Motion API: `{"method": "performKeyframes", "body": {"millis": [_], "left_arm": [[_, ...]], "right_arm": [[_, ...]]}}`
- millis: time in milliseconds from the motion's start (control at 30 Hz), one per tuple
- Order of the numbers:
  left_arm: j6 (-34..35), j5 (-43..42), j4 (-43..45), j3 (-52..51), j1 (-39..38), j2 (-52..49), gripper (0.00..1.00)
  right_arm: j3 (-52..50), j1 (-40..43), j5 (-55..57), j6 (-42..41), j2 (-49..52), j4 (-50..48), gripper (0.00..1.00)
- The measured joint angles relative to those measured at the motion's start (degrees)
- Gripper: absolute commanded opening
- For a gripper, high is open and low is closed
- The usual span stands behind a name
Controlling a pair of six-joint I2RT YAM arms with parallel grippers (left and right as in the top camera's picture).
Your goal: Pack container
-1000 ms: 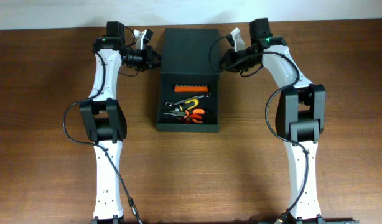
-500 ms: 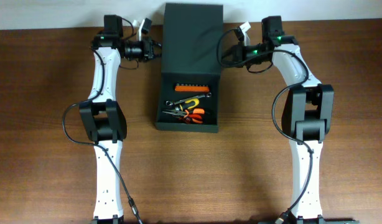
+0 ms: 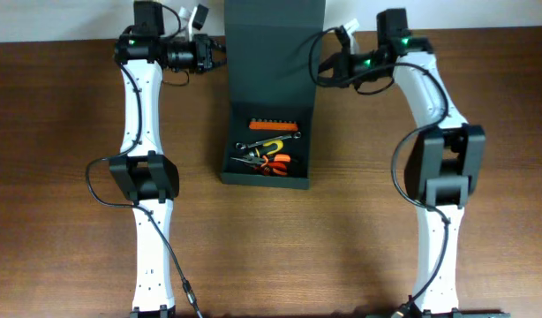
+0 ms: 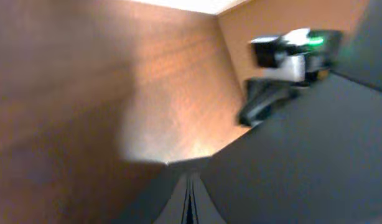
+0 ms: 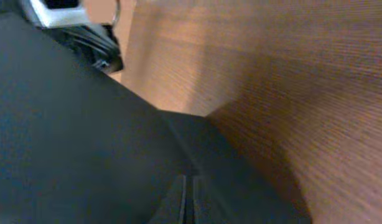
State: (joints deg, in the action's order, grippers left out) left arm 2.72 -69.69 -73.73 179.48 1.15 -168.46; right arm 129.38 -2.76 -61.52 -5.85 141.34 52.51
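The dark green-black container stands open at the table's middle, and its lid is raised steeply at the back. Inside lie an orange bit holder, a yellow-handled tool and orange-handled pliers. My left gripper is at the lid's left edge and my right gripper is at its right edge. Both are shut on the lid. In the left wrist view the closed fingers meet the dark lid. In the right wrist view the fingers do the same against the lid.
The brown wooden table surrounds the container. The table's back edge and a pale wall strip lie just behind both grippers. Each wrist view shows the other arm across the lid, the left wrist view and the right wrist view.
Both grippers have moved up, away from the table top, with the lid's edges. The lid has swung up from lying flatter to standing much steeper.
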Motion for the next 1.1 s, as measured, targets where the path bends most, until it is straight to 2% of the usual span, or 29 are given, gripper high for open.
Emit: {"method": "performKeyframes", "body": {"millis": [200,367,800,933,1100], "left_arm": [[-6.49,4.87,-14.69,-0.02,-0.02,2.51,0.02],[-10.86,9.55,-22.34,-0.02,0.0,8.13,0.02],[-12.57,17.68,-22.75,0.0,0.0,20.24,0.02],[-12.33,25.22,-22.8,0.0,-0.42,21.57,0.02],[-12.13,39.1,-22.91,0.0,-3.1,24.24,0.02]], "right_arm": [[0.31,-0.61,7.37,3.89,-9.38,9.7,0.04],[0.7,-2.8,13.88,7.52,-14.64,17.79,0.04],[0.72,-7.1,23.1,10.64,-16.96,27.67,0.04],[0.72,-8.92,28.15,10.73,-20.11,29.0,0.04],[0.72,-13.05,36.98,10.08,-25.4,30.23,0.04]]}}
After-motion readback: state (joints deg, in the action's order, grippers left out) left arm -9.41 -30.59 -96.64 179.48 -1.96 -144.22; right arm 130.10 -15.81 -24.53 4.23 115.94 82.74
